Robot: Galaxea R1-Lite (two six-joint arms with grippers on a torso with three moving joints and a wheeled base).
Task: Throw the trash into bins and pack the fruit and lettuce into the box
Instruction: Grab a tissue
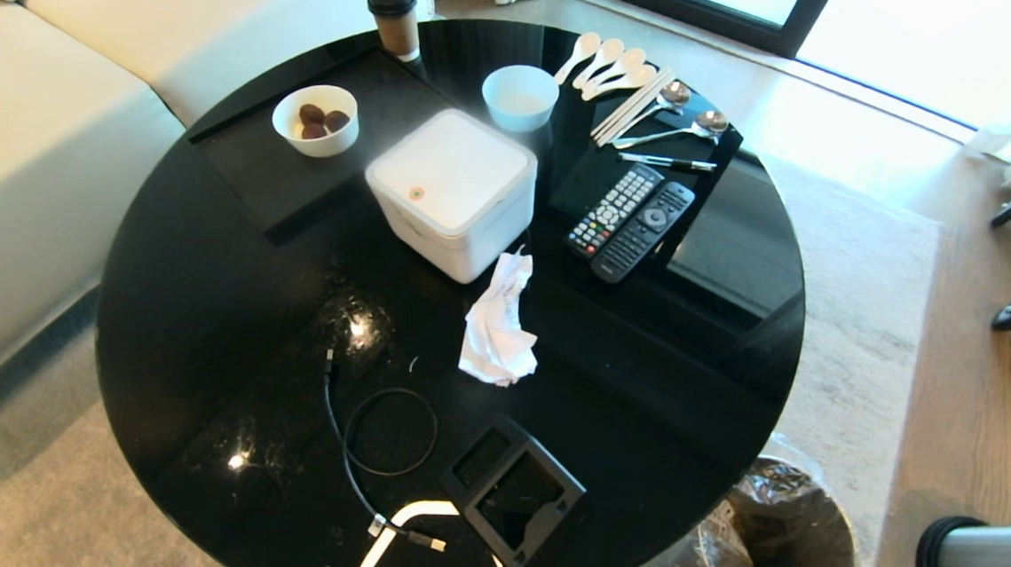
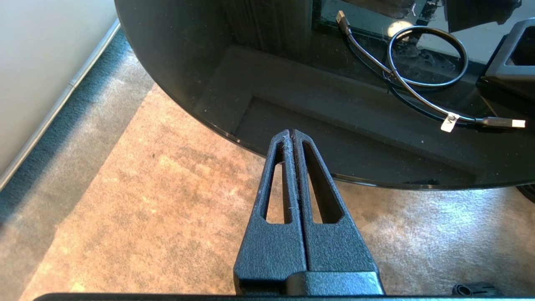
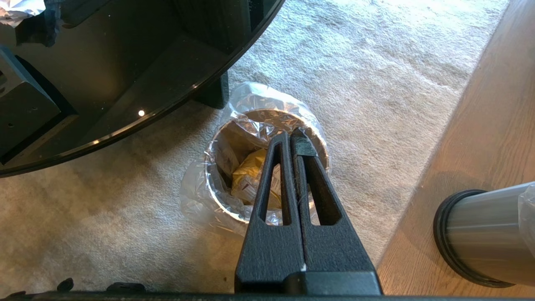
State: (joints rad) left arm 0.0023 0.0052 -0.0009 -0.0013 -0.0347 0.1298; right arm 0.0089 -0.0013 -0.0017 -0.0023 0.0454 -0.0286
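A crumpled white tissue [image 1: 498, 323] lies on the black round table [image 1: 202, 298], just in front of the white box [image 1: 450, 191], whose lid is down. A steel bin [image 1: 794, 544] with a clear liner stands on the carpet at the table's near right. In the right wrist view that bin [image 3: 221, 196] holds a gold-yellow wrapper [image 3: 250, 175]. My right gripper [image 3: 290, 133] hangs shut and empty above it. A second bin [image 3: 485, 234] stands on the wood floor further right. My left gripper [image 2: 292, 131] is shut and empty over the carpet at the table's near left edge. No lettuce is in view.
A black open-framed tray [image 1: 513, 489] and a looped black cable [image 1: 378, 452] lie near the front edge. Spoons, a white bowl [image 1: 519, 96] and a coffee cup [image 1: 393, 18] sit behind the box, two remotes to its right and a bowl of brown fruit to its left. A sofa [image 1: 55, 110] flanks the left.
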